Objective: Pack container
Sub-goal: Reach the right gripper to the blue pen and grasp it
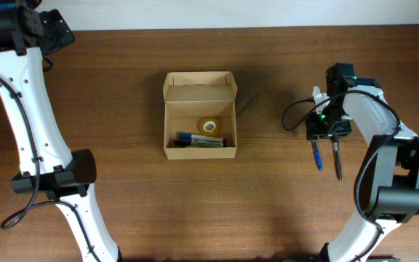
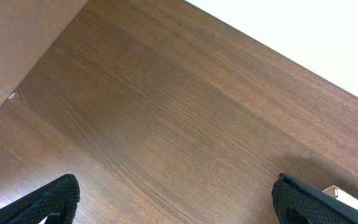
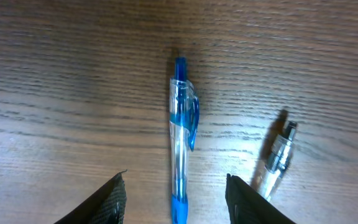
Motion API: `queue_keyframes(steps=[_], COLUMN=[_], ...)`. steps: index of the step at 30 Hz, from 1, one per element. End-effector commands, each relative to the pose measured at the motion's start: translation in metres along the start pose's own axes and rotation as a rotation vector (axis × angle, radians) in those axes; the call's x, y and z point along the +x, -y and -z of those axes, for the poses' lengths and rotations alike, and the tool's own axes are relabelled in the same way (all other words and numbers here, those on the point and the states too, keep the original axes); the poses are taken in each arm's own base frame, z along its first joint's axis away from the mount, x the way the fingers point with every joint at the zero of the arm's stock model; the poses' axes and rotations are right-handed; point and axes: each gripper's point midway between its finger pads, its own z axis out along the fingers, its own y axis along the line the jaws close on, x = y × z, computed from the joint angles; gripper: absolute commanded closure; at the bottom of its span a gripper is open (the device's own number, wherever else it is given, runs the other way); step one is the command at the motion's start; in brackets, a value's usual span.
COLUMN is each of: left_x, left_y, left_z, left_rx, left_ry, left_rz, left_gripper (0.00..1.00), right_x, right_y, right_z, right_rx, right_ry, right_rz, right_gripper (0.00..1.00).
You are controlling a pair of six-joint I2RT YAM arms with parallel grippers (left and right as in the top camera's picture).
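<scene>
The right hand [image 3: 176,196] spreads wide over a slim, clear-blue plastic pen [image 3: 180,130] on the grained wooden counter [image 3: 55,74].

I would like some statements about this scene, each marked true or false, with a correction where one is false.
1. The container has its lid open. True.
2. The blue pen lies on the table between the fingers of the open right gripper. True.
3. The tape roll lies on the table outside the container. False: it lies inside the container.
4. The left gripper holds a pen. False: it is open and empty.
</scene>
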Motion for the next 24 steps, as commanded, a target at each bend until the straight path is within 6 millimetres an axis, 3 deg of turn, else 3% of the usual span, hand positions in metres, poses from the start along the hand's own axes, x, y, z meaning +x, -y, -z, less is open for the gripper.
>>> queue_keyframes(steps=[1,10,14,18,24], left_x=[-0.006,-0.006,-0.006,-0.006,-0.006], left_y=[-0.007,-0.007,-0.007,-0.007,-0.007], left_z=[0.016,0.016,0.016,0.016,0.016], left_rx=[0.003,0.003,0.003,0.003,0.003], left_ry=[0.036,0.036,0.036,0.036,0.036], left_rz=[0.003,0.003,0.003,0.003,0.003], left_gripper=[0.00,0.00,0.00,0.00,0.00], right_x=[0.003,0.006,0.007,0.007,0.011], right_y=[-0.001,-0.001,-0.001,0.000,0.002], right_z=[-0.013,-0.031,-0.035,-0.035,-0.037], right_rx=[-0.013,-0.013,-0.013,-0.006,0.004], right_ry=[-0.032,-0.069,-0.078,-0.076,-0.090], right_rz=[-0.008,-0.013,-0.012,-0.011,-0.010], right_gripper=[0.49,0.50,0.55,0.73,0.75])
